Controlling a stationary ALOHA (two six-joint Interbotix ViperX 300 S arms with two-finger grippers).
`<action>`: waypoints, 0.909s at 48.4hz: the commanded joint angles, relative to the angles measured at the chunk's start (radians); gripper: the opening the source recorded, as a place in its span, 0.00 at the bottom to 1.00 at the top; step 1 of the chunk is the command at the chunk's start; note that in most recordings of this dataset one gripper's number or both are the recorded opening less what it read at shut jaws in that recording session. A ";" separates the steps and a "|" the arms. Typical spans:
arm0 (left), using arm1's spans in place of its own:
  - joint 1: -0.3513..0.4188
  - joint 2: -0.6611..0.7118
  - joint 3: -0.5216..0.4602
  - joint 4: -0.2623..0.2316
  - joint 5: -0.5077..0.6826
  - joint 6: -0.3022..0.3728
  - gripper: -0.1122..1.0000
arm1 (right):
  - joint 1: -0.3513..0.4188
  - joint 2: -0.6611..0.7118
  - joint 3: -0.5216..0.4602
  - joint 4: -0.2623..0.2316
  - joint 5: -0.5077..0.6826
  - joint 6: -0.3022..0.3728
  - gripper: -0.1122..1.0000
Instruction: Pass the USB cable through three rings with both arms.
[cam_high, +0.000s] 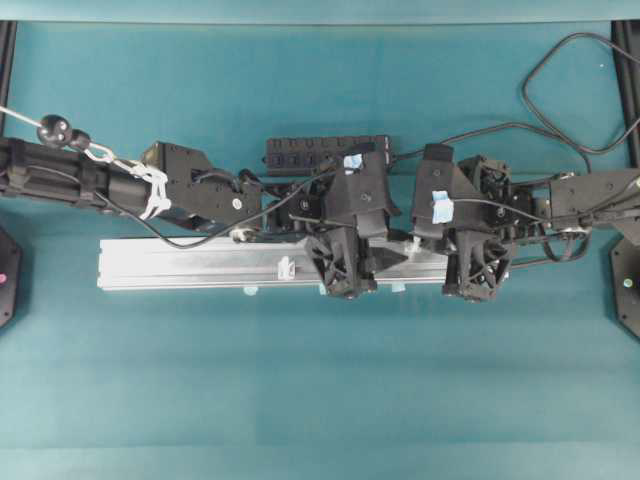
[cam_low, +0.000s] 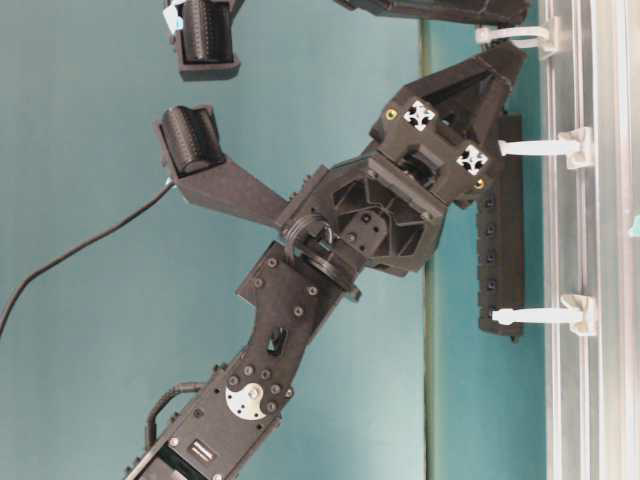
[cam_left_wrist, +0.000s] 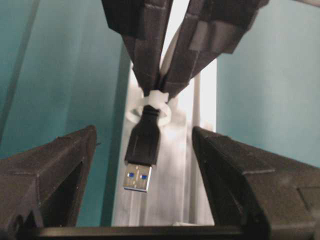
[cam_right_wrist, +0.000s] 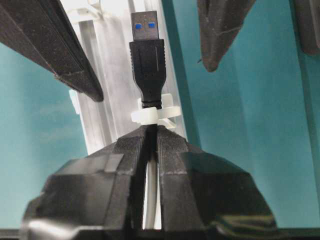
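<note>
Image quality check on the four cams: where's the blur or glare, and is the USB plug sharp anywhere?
Left wrist view: soft throughout, the silver aluminium rail blown out to white behind the black USB plug. Right wrist view: plug sharp, blue insert legible; the shut right gripper in the foreground slightly soft. Overhead: even light, mild glare on the rail. Table-level: crisp, flat lighting.

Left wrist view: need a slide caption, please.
USB plug pokes through a white ring, held by the right gripper.

i log both arms matte black, ribbed plastic; each end effector (cam_high: 352, 272) (cam_high: 478, 275) triangular, with a light-blue tape patch (cam_high: 441, 207); silver screws, white crosses (cam_low: 420, 115), thin black cabling.
</note>
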 joint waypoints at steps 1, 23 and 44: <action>-0.003 -0.003 -0.011 0.000 -0.003 -0.002 0.82 | -0.002 -0.012 -0.006 0.002 -0.008 0.009 0.03; -0.002 0.000 -0.003 0.002 0.008 0.011 0.37 | -0.002 -0.011 -0.003 0.002 -0.008 0.009 0.03; -0.002 -0.002 -0.003 0.002 0.011 0.012 0.32 | -0.002 -0.008 -0.003 0.002 -0.005 0.011 0.03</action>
